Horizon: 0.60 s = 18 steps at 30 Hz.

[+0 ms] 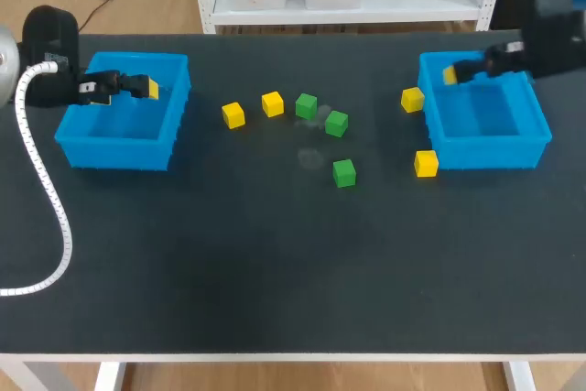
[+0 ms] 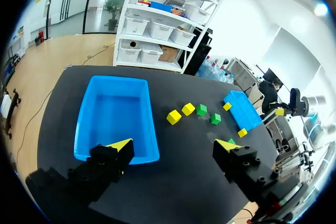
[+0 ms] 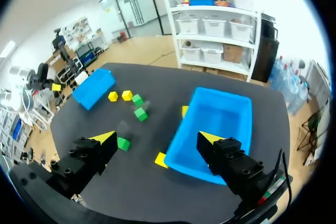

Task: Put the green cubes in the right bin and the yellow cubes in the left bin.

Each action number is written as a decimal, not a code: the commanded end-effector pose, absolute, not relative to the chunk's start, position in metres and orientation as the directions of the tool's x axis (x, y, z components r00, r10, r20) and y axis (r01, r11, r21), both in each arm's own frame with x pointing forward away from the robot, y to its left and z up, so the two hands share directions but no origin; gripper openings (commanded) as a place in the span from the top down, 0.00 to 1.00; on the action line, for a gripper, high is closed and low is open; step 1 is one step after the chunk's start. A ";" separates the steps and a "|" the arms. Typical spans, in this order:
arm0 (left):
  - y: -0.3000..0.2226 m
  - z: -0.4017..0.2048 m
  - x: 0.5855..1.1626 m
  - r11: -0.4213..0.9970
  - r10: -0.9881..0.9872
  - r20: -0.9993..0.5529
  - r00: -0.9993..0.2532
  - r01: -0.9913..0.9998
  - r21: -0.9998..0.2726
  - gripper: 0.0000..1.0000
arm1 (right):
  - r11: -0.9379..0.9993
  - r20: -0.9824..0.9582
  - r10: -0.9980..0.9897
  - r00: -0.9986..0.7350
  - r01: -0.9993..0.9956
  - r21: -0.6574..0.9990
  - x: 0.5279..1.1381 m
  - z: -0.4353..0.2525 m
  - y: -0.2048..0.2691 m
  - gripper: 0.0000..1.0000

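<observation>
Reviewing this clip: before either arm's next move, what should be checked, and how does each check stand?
1. Left tool open, empty: ok.
2. Right tool open, empty: ok.
3. Left bin and right bin empty, ready to receive: ok.
4. Green cubes sorted: not ok, all three on the table between the bins.
5. Yellow cubes sorted: not ok, four on the table, two beside the right bin.
6. Finger room between right bin and nearest yellow cube: cannot tell.
</observation>
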State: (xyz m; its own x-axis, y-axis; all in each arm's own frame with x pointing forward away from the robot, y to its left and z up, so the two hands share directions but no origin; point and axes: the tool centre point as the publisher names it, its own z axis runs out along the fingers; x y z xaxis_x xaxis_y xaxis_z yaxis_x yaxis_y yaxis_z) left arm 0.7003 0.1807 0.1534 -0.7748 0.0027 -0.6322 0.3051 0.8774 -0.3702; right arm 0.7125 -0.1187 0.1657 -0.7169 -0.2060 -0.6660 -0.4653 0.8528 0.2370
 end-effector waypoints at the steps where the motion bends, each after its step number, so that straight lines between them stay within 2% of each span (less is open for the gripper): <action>1: 0.183 0.151 0.700 0.870 0.001 -0.639 -0.769 0.316 -0.379 0.00 | 0.883 -0.651 -0.247 -0.718 -0.443 0.153 0.728 0.155 -0.086 0.00; 8: 0.183 0.151 0.700 0.870 0.001 -0.639 -0.769 0.316 -0.379 0.00 | 0.868 -0.617 -0.370 -0.694 -0.496 0.037 0.743 0.121 -0.040 0.00; 18: 0.183 0.151 0.700 0.870 0.001 -0.639 -0.769 0.316 -0.379 0.00 | 0.856 -0.562 -0.445 -0.697 -0.515 -0.039 0.772 0.069 0.002 0.00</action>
State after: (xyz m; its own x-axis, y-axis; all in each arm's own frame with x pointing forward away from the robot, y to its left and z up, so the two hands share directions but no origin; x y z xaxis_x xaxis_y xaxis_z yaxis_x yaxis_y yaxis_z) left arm 0.7002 0.1807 0.1534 -0.7748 0.0026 -0.6322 0.3050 0.8775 -0.3702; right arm 0.7474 -0.0191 0.0999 -0.6943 -0.4401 -0.5694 -0.5623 0.8256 0.0474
